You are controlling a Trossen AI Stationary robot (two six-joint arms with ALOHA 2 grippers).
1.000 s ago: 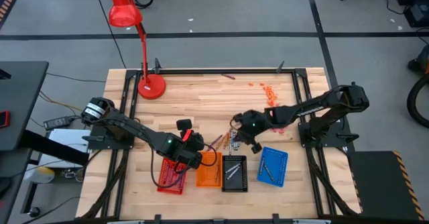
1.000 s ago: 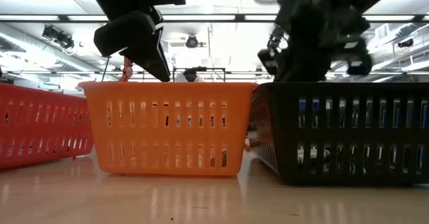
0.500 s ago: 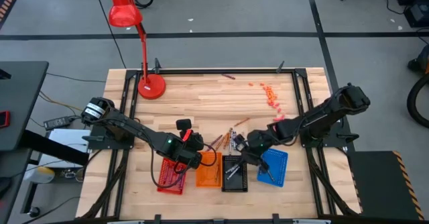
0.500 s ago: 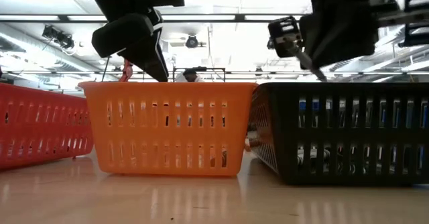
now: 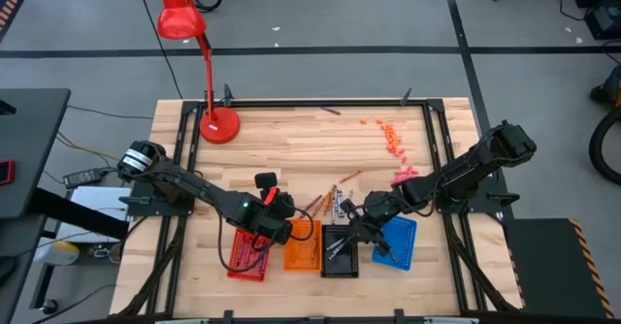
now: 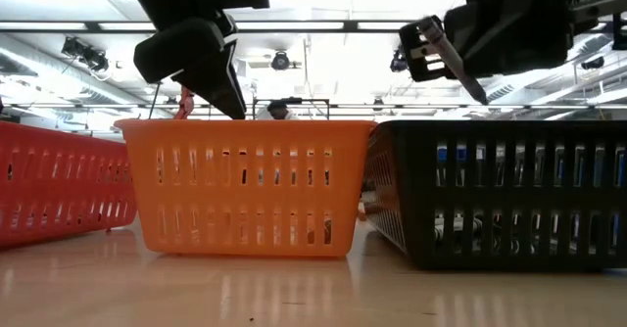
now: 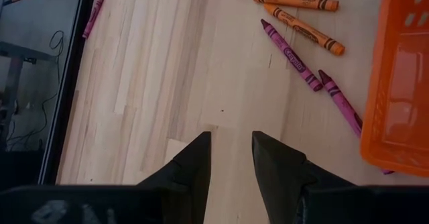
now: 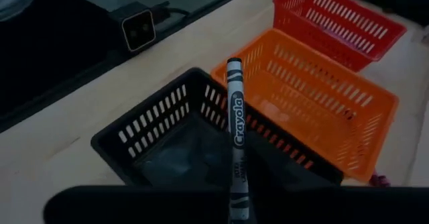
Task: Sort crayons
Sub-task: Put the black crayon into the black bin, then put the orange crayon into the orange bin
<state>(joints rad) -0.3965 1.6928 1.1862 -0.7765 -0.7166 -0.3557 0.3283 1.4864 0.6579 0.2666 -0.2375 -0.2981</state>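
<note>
Left dark six-joint arm reaches from left tabletop edge toward centre front, elbow low. Left gripper (image 5: pixel 275 210) points down; two dark fingers (image 7: pixel 194 163) parted by narrow gap, nothing between them.

Right dark six-joint arm stretches from right edge toward centre front, forearm slanting down. Right gripper (image 5: pixel 361 229) angled down; fingers (image 6: pixel 446 53) pinch black-wrapped grey crayon stick (image 8: pixel 235 127), crayon sticking forward past tips.

**Where everything is sitting**

I am looking down at four trays (image 5: pixel 339 250) sitting side by side in a row at the near edge of the table (image 5: pixel 291 149). Loose crayons (image 5: pixel 330 203) are lying just behind the two middle trays. My right gripper (image 5: pixel 357 235) is hanging over the third tray from the left, with a crayon (image 8: pixel 235 133) sticking out above it. My left gripper (image 5: pixel 277 217) is hovering beside the second tray. A lamp (image 5: pixel 215 120) is standing at the far left corner.
</note>
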